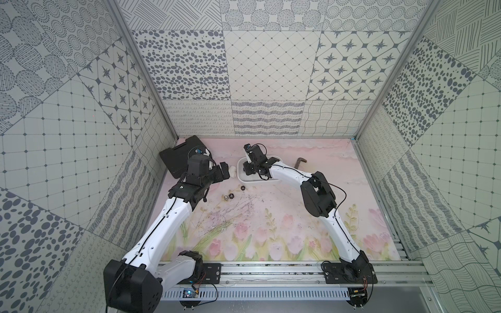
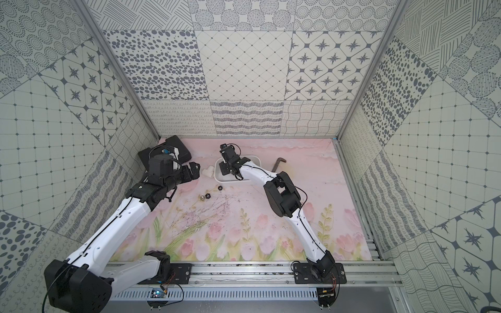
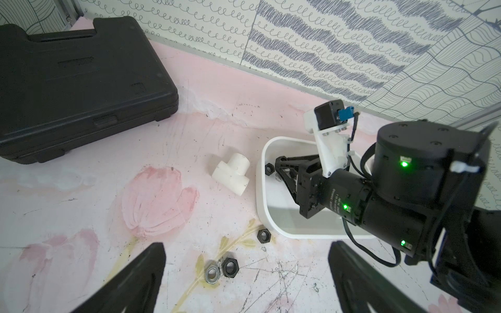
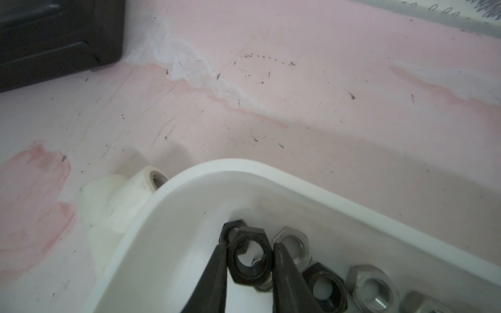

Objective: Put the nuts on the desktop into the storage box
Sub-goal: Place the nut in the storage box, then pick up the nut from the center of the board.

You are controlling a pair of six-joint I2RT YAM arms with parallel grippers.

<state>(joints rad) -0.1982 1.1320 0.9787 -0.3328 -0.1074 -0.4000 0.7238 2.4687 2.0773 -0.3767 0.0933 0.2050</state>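
Now the right claw (image 4: 249, 244) pinches a black nut (image 4: 249, 275) low over a box (image 4: 217, 165) corner; spread it gently, clear of the rim. Left claw (image 3: 246, 244) hangs spread near three nuts (image 3: 230, 267) on the desk (image 3: 81, 189) beside the box's edge

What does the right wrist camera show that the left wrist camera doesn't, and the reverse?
Only the right wrist view: the grip up close, the right tool shut on a black nut, with silver nuts lying in the storage box. Only the left wrist view: three nuts left on the desktop, the open left tool, the right arm from outside. Both: the storage box, the white T-shaped pipe fitting beside it, the black case.
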